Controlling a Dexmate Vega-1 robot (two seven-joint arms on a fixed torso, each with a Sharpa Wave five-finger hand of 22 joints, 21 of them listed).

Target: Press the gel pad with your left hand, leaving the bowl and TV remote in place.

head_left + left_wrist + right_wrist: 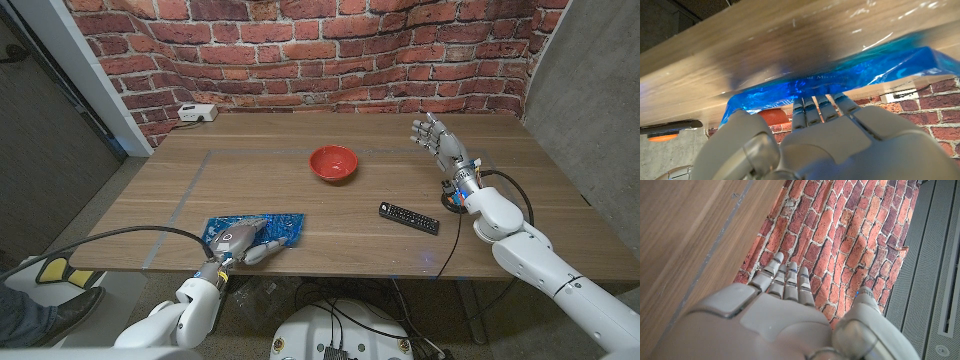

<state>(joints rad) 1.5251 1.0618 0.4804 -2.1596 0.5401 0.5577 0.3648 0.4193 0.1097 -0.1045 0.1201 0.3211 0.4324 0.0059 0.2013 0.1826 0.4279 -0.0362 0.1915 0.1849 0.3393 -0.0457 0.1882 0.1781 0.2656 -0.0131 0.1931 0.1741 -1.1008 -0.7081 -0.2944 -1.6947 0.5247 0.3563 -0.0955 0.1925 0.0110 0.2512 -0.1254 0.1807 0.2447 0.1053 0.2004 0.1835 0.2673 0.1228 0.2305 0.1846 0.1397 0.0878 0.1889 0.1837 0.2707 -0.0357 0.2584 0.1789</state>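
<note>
The left hand [243,240] is pressing down, fingers extended, on the flat blue gel pad [284,228], lying nearer the robot than the red round bowl [333,162]. The right hand [436,138] is hovering beyond the black TV remote [408,217], fingers spread, holding nothing.

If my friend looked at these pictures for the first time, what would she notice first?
Probably the shiny blue gel pad at the table's near edge, with the robot's left hand on top of it. Next, the bright red bowl in the middle of the table, then the right hand raised with fingers spread near the black TV remote.
</note>
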